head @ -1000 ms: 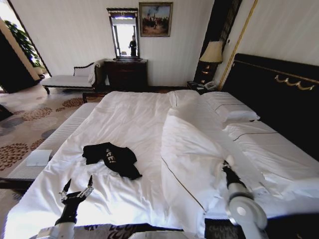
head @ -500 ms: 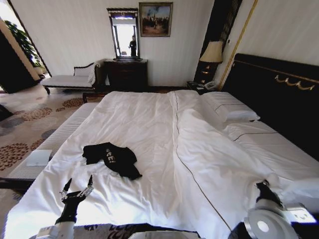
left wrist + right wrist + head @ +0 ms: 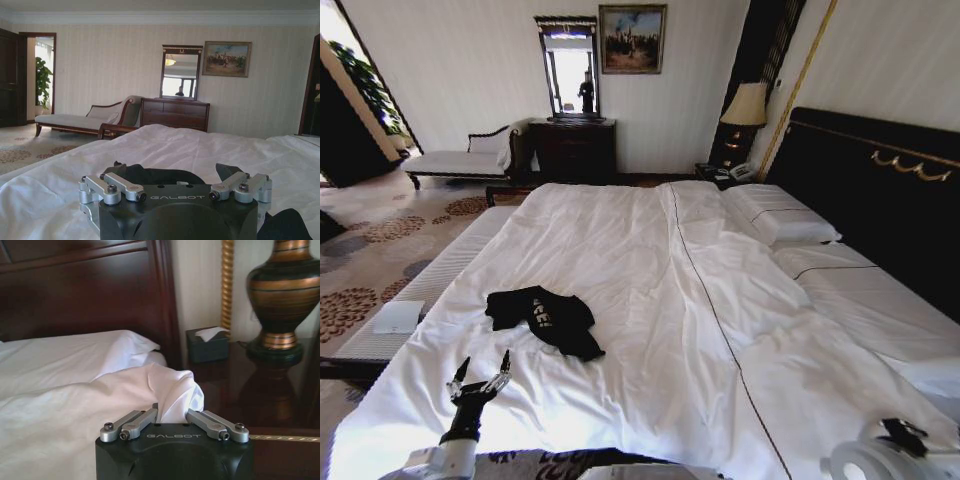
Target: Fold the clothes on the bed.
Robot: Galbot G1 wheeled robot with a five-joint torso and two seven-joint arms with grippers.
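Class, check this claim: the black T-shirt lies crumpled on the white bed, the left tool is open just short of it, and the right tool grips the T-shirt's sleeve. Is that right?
Not quite. The right tool grips white bedding, not the T-shirt, as the right wrist view shows. The T-shirt does lie crumpled on the bed, with the left tool open just short of it.

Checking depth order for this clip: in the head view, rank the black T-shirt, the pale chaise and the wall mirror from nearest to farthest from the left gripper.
From the left gripper:
1. Black T-shirt, on the bed just ahead.
2. Pale chaise, beyond the bed, left.
3. Wall mirror, on the far wall.
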